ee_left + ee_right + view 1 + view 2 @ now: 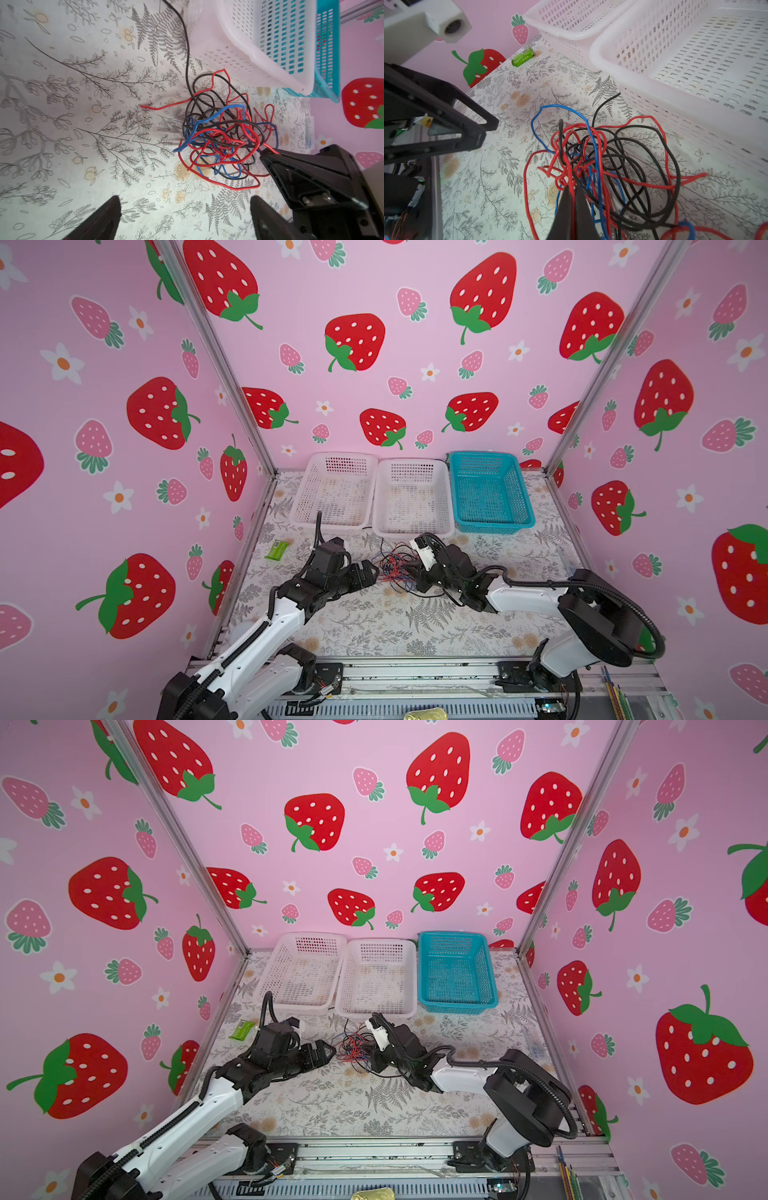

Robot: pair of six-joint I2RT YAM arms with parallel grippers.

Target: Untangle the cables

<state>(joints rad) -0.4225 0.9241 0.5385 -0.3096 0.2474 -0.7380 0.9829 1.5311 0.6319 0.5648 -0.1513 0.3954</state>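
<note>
Three colours of cables (395,568) (355,1048), red, blue and black, lie knotted in one loose heap on the fern-print cloth (374,626), just in front of the middle white basket (411,462). One black strand (186,41) leaves the heap and runs up to that basket's front wall; I cannot see where it ends.

My right gripper (572,191) is at the right side of the heap. Its fingers are pressed together, with a red strand pinched between the tips. The left wrist view shows the same thing from the other side: the black tip of the right gripper (262,152) with a red wire running into it.

My left gripper (372,572) (328,1050) sits in front of that basket's left front corner, just beside the heap and not touching it. Its jaws are spread wide and hold nothing. In its own wrist view the two fingers (108,218) frame bare cloth, and the cables (224,135) lie beyond them.

A second white basket (345,456) stands against the left side of the middle one and a blue basket (482,454) against its right side. A small green packet (277,549) (522,57) lies on the cloth, well left of the middle basket's front.
</note>
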